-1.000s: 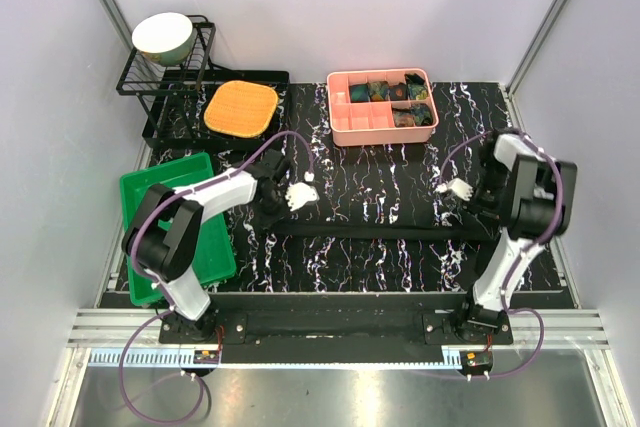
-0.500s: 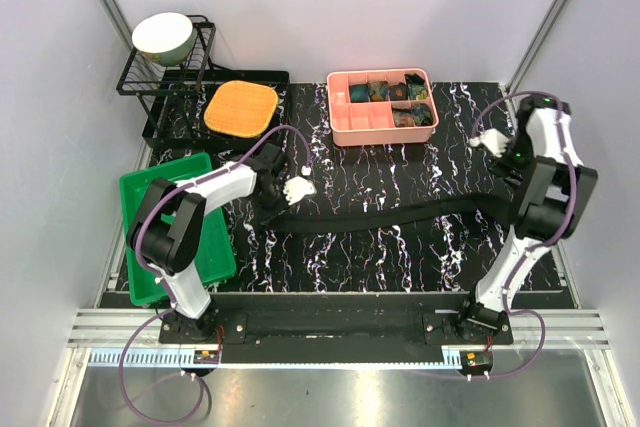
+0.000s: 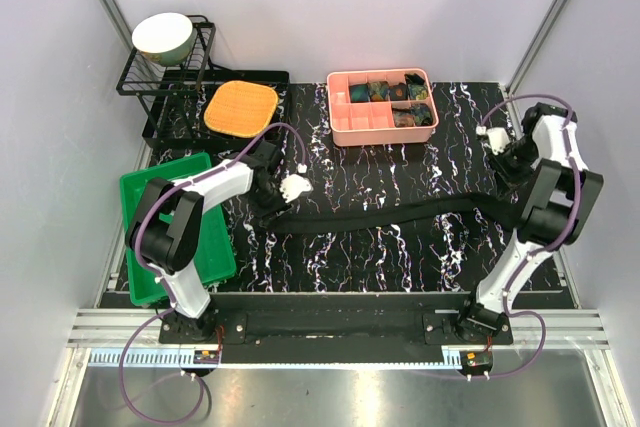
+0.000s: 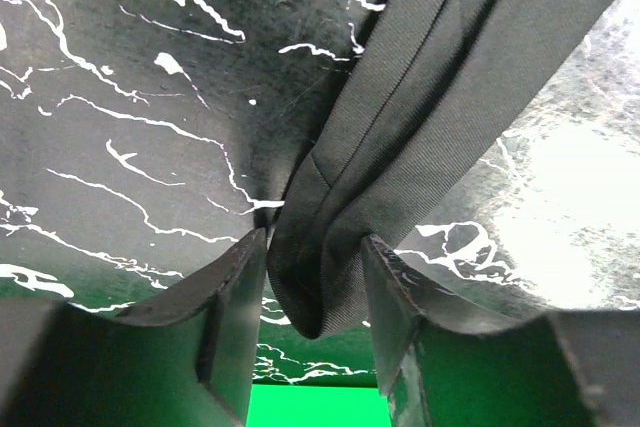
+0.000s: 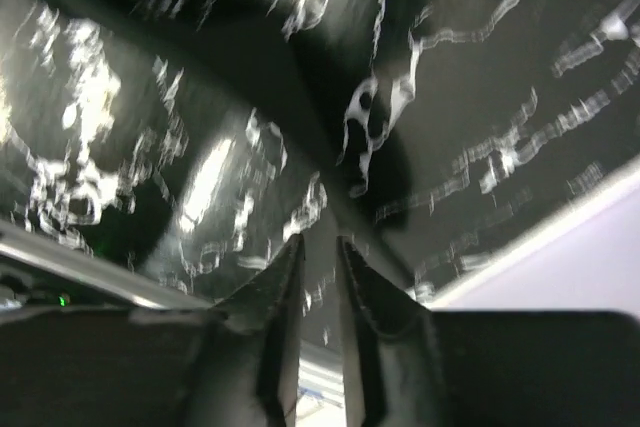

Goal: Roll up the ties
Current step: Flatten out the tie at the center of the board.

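One black tie [image 3: 380,217] lies across the marbled table, its right end curving up toward the right arm. Its left end rises to my left gripper [image 3: 290,190]. In the left wrist view the tie [image 4: 430,97] runs down between the fingers of my left gripper [image 4: 315,237]. The folded end is pinched between the jaws. My right gripper [image 3: 493,139] hovers at the back right, apart from the tie. In the blurred right wrist view my right gripper [image 5: 319,239] shows a narrow gap with nothing in it.
A pink compartment box [image 3: 341,133] holding rolled ties stands at the back centre. A green tray [image 3: 205,237] sits at the left edge. Behind it are an orange pad [image 3: 241,108] and a black rack [image 3: 165,82] with a bowl [image 3: 163,35].
The right gripper let go of the tie's right end, swung to the back right and narrowed. The tie went slack and now lies curved. The left jaws still hold the tie.
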### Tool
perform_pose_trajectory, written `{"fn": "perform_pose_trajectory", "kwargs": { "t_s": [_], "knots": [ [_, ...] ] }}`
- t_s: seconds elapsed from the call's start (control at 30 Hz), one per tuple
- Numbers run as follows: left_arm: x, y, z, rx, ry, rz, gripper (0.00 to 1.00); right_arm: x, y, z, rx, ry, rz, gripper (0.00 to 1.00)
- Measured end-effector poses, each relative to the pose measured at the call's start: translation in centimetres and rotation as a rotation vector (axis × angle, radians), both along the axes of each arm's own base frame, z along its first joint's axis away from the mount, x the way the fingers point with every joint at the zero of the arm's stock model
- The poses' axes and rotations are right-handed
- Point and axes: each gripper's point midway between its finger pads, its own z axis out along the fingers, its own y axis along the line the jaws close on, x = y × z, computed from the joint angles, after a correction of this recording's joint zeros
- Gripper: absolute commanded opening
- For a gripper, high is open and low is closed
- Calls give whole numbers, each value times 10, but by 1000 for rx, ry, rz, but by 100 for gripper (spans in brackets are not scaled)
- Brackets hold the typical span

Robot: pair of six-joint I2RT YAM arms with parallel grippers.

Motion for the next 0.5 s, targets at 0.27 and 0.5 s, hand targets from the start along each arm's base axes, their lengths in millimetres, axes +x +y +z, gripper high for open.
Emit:
{"fn": "perform_pose_trajectory", "kwargs": {
  "t_s": [0.27, 0.5],
  "knots": [
    [4, -1, 6, -29, 7, 26, 54, 18, -15, -82, -21, 104, -94, 21],
    [13, -2, 20, -78, -25, 68, 58, 69, -47, -74, -133, -22, -117, 46]
  ]
}}
